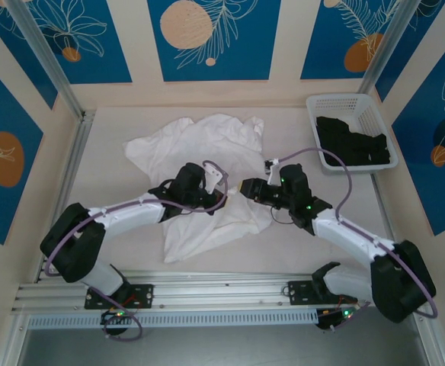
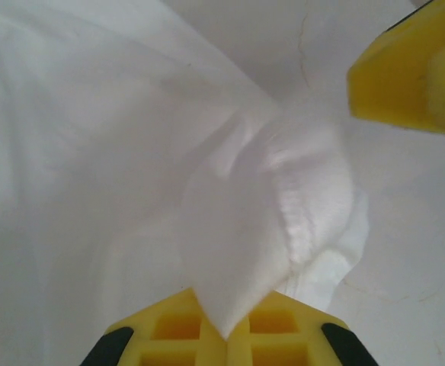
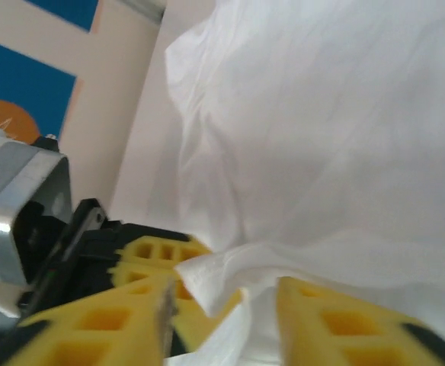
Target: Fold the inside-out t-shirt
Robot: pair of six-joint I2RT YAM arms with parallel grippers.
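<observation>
The inside-out t-shirt [image 1: 207, 145] lies crumpled and white across the middle of the table. My left gripper [image 1: 223, 200] sits over its centre, shut on a pinched fold of the cloth; in the left wrist view the yellow fingers [image 2: 283, 335] meet round a point of white fabric [image 2: 238, 252]. My right gripper [image 1: 246, 187] faces it from the right, almost touching. In the right wrist view its jaws [image 3: 222, 293] stand open, with a raised corner of the t-shirt [image 3: 215, 278] between them. The left gripper's yellow fingers [image 3: 150, 255] hold that same corner.
A white basket [image 1: 343, 100] stands at the back right with a black garment [image 1: 352, 141] in it. A metal rail [image 1: 207, 288] runs along the near edge by the arm bases. Walls close the table on three sides.
</observation>
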